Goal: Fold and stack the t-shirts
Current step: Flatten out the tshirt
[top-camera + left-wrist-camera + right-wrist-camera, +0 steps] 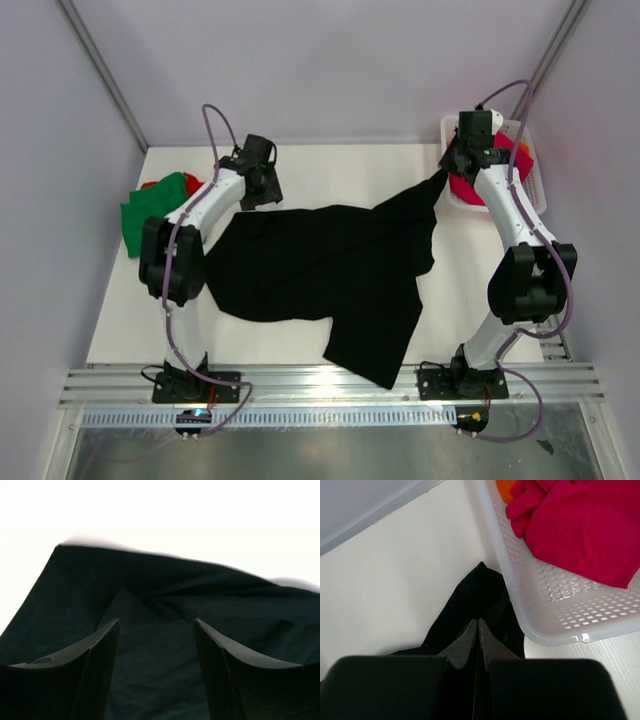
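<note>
A: Where is the black t-shirt (330, 280)?
B: It lies spread on the table beside the white basket (535, 190). One corner rises to just beside the basket wall.
A: What holds this corner?
B: The right gripper (478, 622), with its jaws pressed together on the cloth. The left gripper (156, 622), well apart from the basket, has its jaws wide over the shirt and grips nothing.
A: And the other shirts?
B: The magenta t-shirt (580, 530) and the orange t-shirt (502, 490) are inside the basket. The green t-shirt (150, 210) and the red t-shirt (150, 184) lie far from it, beyond the black one.
</note>
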`<action>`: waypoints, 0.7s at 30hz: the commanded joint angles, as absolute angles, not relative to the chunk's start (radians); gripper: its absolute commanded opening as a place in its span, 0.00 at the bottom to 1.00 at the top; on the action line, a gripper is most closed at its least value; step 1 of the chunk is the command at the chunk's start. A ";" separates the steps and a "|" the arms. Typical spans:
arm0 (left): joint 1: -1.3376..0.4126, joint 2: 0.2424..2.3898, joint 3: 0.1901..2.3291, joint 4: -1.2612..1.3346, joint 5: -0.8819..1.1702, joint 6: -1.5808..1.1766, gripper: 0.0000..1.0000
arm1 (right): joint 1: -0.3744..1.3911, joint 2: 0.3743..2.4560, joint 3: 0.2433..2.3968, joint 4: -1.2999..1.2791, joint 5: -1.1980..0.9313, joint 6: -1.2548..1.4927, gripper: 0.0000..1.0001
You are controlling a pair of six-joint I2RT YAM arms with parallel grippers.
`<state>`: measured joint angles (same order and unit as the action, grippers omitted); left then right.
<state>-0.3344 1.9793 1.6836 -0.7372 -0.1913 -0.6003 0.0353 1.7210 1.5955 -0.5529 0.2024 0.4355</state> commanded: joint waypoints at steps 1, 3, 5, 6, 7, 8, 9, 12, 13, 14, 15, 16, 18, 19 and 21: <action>-0.334 1.971 1.664 -0.600 -0.183 -0.592 0.64 | 0.031 1.657 1.582 -0.512 0.206 0.419 0.03; -0.334 2.000 1.689 -0.614 -0.181 -0.594 0.63 | 0.032 1.657 1.577 -0.512 0.203 0.419 0.03; -0.334 2.025 1.694 -0.623 -0.167 -0.604 0.63 | 0.031 1.657 1.575 -0.514 0.202 0.419 0.03; -0.334 2.029 1.690 -0.618 -0.163 -0.609 0.63 | 0.031 1.655 1.574 -0.514 0.202 0.417 0.03; -0.334 2.032 1.690 -0.614 -0.161 -0.614 0.63 | 0.032 1.652 1.572 -0.514 0.202 0.417 0.03; -0.334 2.046 1.697 -0.617 -0.166 -0.615 0.63 | 0.031 1.654 1.574 -0.514 0.204 0.416 0.03; -0.334 2.055 1.719 -0.627 -0.169 -0.617 0.63 | 0.032 1.651 1.575 -0.517 0.204 0.416 0.03; -0.334 2.101 1.787 -0.696 -0.199 -0.603 0.63 | 0.031 1.647 1.575 -0.518 0.210 0.411 0.03; -0.334 2.112 1.799 -0.710 -0.205 -0.597 0.63 | 0.031 1.647 1.574 -0.518 0.212 0.408 0.03; -0.334 2.134 1.812 -0.722 -0.216 -0.586 0.63 | 0.032 1.644 1.574 -0.518 0.212 0.408 0.03; -0.334 2.141 1.836 -0.750 -0.222 -0.581 0.63 | 0.032 1.644 1.574 -0.520 0.212 0.408 0.03; -0.334 2.148 1.841 -0.759 -0.227 -0.578 0.63 | 0.032 1.644 1.572 -0.519 0.212 0.411 0.03; -0.334 2.154 1.844 -0.767 -0.238 -0.574 0.63 | 0.031 1.646 1.572 -0.518 0.210 0.411 0.03; -0.334 2.155 1.844 -0.770 -0.239 -0.574 0.63 | 0.032 1.646 1.574 -0.518 0.209 0.413 0.03; -0.334 2.160 1.848 -0.788 -0.251 -0.569 0.62 | 0.031 1.649 1.572 -0.520 0.210 0.414 0.03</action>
